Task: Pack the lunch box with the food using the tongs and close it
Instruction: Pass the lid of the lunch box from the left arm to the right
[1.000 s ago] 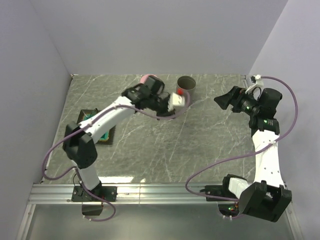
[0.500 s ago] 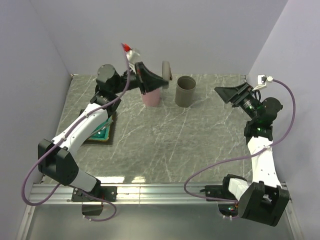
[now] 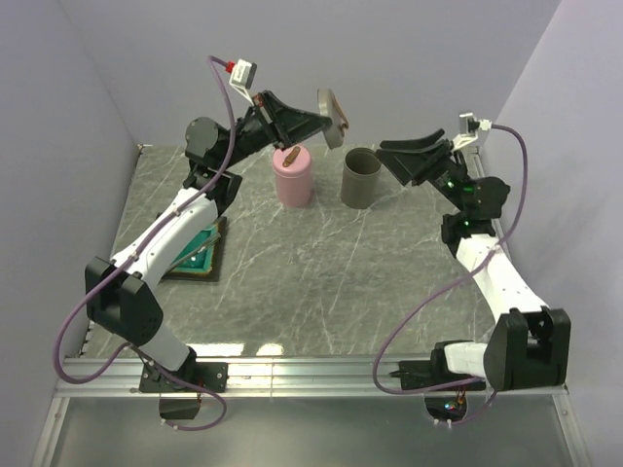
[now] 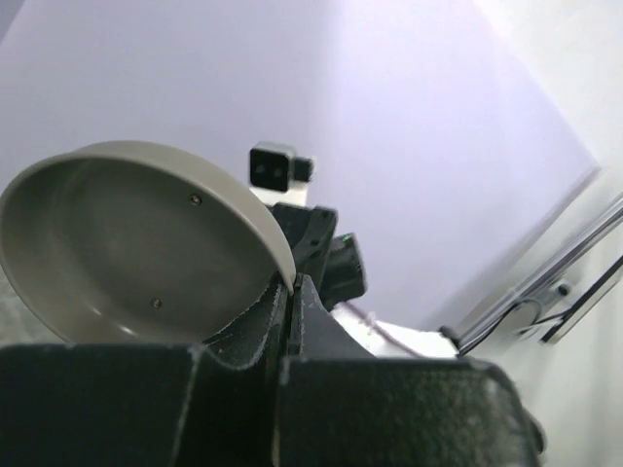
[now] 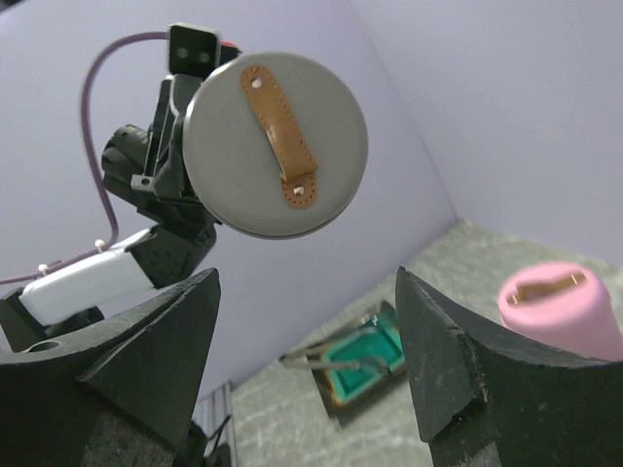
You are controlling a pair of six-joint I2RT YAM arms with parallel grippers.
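far left on the table (image 3: 292, 282), the teal tray (image 3: 200, 258) lies flat with the tongs (image 5: 326, 362) resting across it, no gripper near them. the food is too small to make out from here. the left arm (image 3: 167, 236) stands tall, elbow bent, wrist stretched rightward above the pink container (image 3: 292, 178). the left gripper (image 4: 290, 294) is pinched tight on the rim of a grey lid (image 5: 274, 144), held up in the air on edge, brown strap facing the right arm. just beside the pink container stands an open grey cup (image 3: 362, 178). on the right, the right arm (image 3: 492, 277) is raised, wrist aimed left at the lid, right gripper (image 5: 307, 287) spread wide, holding nothing.
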